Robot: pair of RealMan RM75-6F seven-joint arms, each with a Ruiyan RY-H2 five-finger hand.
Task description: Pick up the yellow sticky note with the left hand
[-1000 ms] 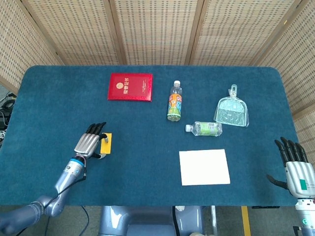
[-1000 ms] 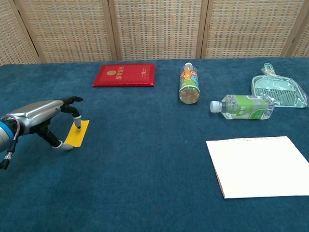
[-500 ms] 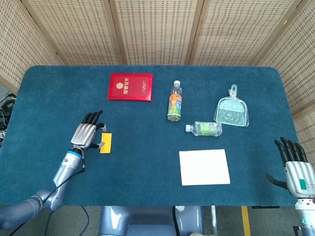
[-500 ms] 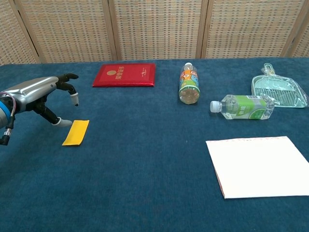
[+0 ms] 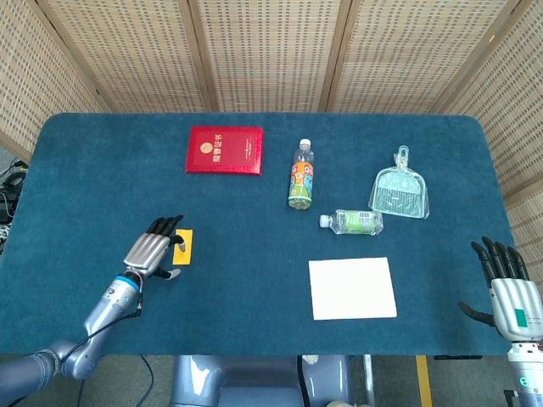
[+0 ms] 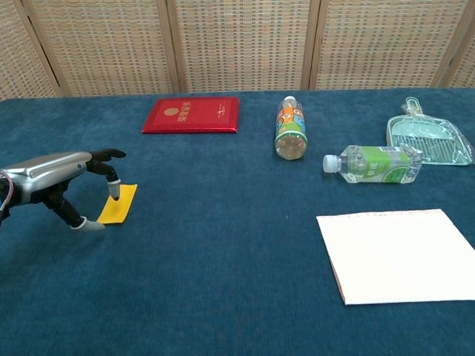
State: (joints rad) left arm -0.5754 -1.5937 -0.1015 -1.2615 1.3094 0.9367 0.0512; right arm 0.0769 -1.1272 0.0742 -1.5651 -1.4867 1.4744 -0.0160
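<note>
The left hand (image 6: 56, 178) stood over the near left part of the table (image 5: 254, 220), fingers arched and apart, holding nothing. One fingertip hovered just above the yellow sticky note (image 6: 119, 203), which lay flat on the cloth; the thumb rested on the cloth just beside the note's near corner. In my judgement, a sound pickup required drawing thumb and finger together to lift an edge of the thin sheet before raising it. Further right, the red booklet (image 5: 225, 149), two bottles and a white sheet were well apart. The right hand (image 5: 509, 284) waited at the far right edge, fingers extended and empty.
</note>
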